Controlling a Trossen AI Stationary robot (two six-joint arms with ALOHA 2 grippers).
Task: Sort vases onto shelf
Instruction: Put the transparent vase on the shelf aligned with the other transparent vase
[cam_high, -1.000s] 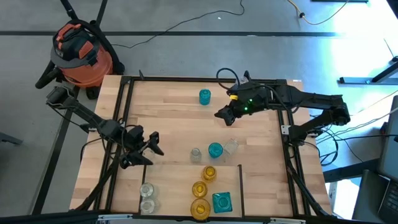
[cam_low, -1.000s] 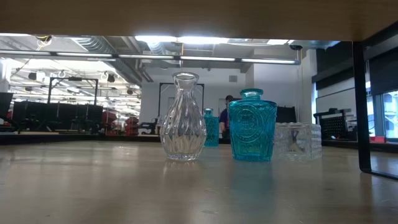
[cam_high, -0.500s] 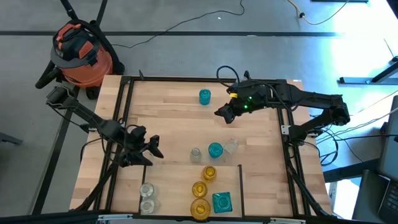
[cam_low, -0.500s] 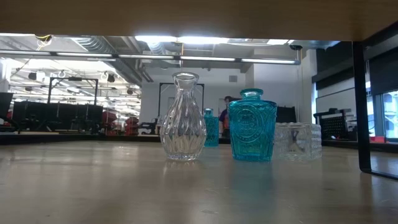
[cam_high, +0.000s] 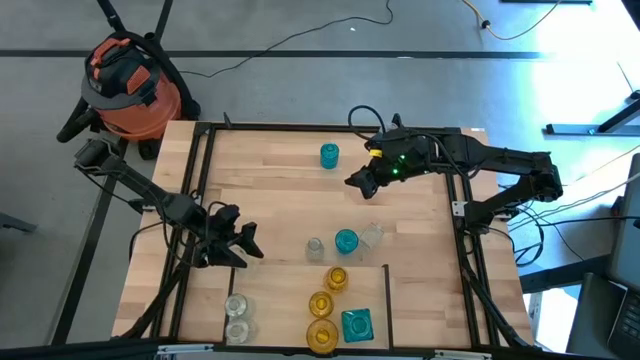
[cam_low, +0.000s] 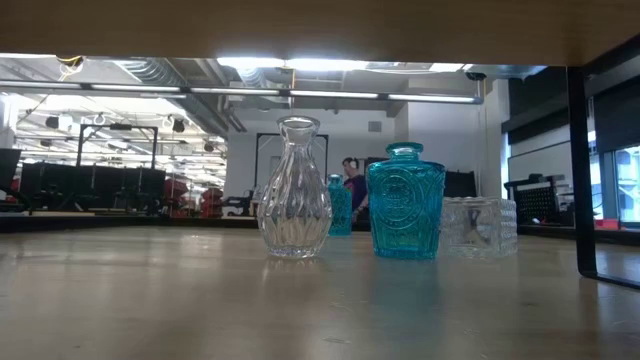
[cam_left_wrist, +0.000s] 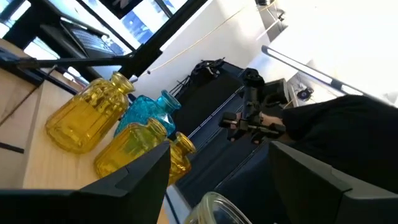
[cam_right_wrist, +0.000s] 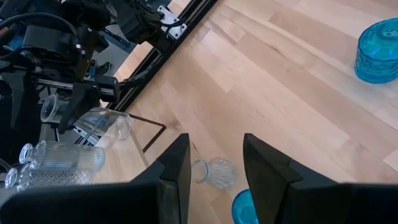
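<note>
My left gripper (cam_high: 238, 240) hovers over the shelf's (cam_high: 275, 300) left side, shut on a clear vase (cam_right_wrist: 111, 124). My right gripper (cam_high: 357, 183) hangs open and empty above the far middle. One teal vase (cam_high: 329, 155) stands alone at the far side. A clear vase (cam_high: 315, 247), a teal vase (cam_high: 346, 241) and a square clear vase (cam_high: 371, 236) stand mid-table. Amber vases (cam_high: 321, 303) and a square teal vase (cam_high: 356, 324) fill a near section. Two clear vases (cam_high: 237, 316) stand near left. My left gripper pinches the clear vase between its two fingers; its round rim (cam_left_wrist: 214, 208) shows between them in the left wrist view. Seen from the right wrist view, the vase is roughly upright, mouth (cam_right_wrist: 50, 107) up, lifted clear of the wood.
Black frame rails (cam_high: 200, 190) run along both sides of the table. An orange shop vacuum (cam_high: 128, 85) stands on the floor beyond the far left corner. A person (cam_low: 350, 180) shows far off in the room behind. Bare wood lies between the two arms.
My left gripper has rolled about the line it points along, staying in place with the clear vase in its fingers. My right gripper has kept still.
</note>
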